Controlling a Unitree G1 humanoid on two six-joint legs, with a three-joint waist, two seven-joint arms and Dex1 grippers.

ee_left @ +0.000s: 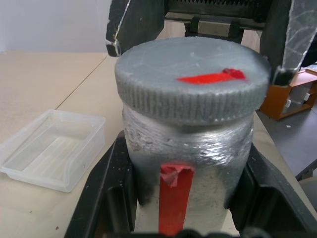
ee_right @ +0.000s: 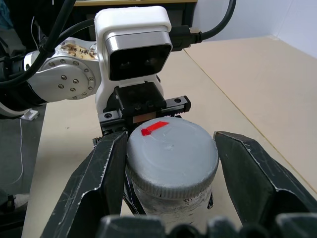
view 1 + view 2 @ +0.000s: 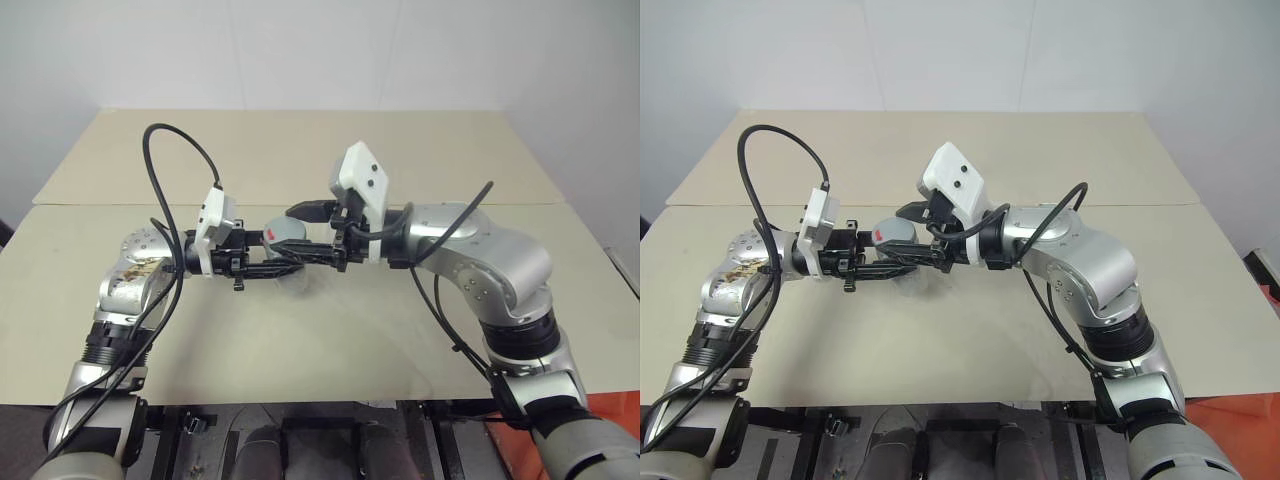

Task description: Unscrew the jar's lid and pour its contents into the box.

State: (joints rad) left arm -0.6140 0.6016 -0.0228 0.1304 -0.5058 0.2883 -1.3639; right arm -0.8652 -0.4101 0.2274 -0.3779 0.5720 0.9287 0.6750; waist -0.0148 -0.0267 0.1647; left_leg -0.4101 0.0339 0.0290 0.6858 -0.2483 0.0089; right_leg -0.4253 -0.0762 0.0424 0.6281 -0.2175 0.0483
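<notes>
head cams look down over the table from above; both wrist cams sit super close, sharing the jar.

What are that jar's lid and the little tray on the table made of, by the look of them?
The lid: probably grey plastic, possibly painted metal; matte, with fine ribbing round its edge and a red strip on top. The tray: thin clear plastic, since the table shows through its glossy walls and rounded corners. The jar looks clear under a grey, wrinkled wrap.

Lid on jar, between left end effector and right end effector, above table.
</notes>
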